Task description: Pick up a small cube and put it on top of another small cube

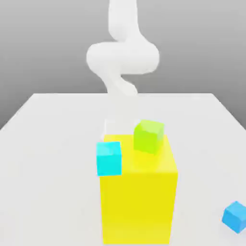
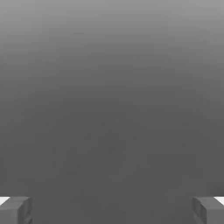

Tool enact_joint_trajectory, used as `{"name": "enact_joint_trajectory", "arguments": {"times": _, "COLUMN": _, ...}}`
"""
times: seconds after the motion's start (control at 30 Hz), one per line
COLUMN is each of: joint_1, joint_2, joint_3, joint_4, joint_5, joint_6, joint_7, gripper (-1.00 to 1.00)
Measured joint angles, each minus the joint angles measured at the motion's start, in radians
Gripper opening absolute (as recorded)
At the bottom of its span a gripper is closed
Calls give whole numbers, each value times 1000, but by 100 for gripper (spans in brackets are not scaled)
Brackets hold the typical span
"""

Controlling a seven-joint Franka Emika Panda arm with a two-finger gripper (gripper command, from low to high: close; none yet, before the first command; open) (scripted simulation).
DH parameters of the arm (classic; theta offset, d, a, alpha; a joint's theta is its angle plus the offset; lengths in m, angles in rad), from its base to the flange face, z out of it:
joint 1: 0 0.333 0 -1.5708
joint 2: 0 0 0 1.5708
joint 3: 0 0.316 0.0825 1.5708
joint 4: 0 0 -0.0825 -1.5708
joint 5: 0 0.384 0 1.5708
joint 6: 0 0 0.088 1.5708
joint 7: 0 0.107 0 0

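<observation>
Exterior view: small medium-blue cube (image 1: 235, 216) sitting low on the desk (image 1: 53, 144), way over at the exterior view's right edge, tilted a bit so a corner points forward. Well apart from everything else, nothing touching it.

Moving inward: big yellow block (image 1: 138, 197) parked front and centre on the desk, much larger than any of the cubes. Cyan cube (image 1: 109, 158) up against the yellow block's upper corner on the exterior view's left (resting on the edge or floating just in front of it, can't tell from this angle). Lime-green cube (image 1: 149, 136) on top of the yellow block toward its far side, turned slightly off square.

Behind the yellow block: white arm (image 1: 122, 57) curling down from the top of the frame, looping once and dropping toward the desk just behind the block. Lower end is the base; the other end is out of frame, so no read on the gripper from here.

Hand view: just a plain grey gradient ahead, with the two grey fingertips (image 2: 15, 210) poking in at opposite corners of the frame. Gripper (image 2: 112, 211) jaws spread wide, nothing at all between them (no cube anywhere near the gap).

Desk itself plain white, grey backdrop behind it.
</observation>
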Motion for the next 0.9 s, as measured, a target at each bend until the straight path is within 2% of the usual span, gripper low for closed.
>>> {"name": "enact_joint_trajectory", "arguments": {"times": 0.5, "joint_1": 45, "joint_2": 549, "joint_3": 225, "joint_4": -10, "joint_5": -163, "joint_6": 159, "joint_7": 109, "gripper": 0}}
{"name": "enact_joint_trajectory", "arguments": {"times": 0.7, "joint_1": 122, "joint_2": 767, "joint_3": 268, "joint_4": -14, "joint_5": -228, "joint_6": 221, "joint_7": 153, "gripper": 0}}
{"name": "enact_joint_trajectory", "arguments": {"times": 0.9, "joint_1": 185, "joint_2": 976, "joint_3": 301, "joint_4": -20, "joint_5": -253, "joint_6": 290, "joint_7": 169, "gripper": 0}}
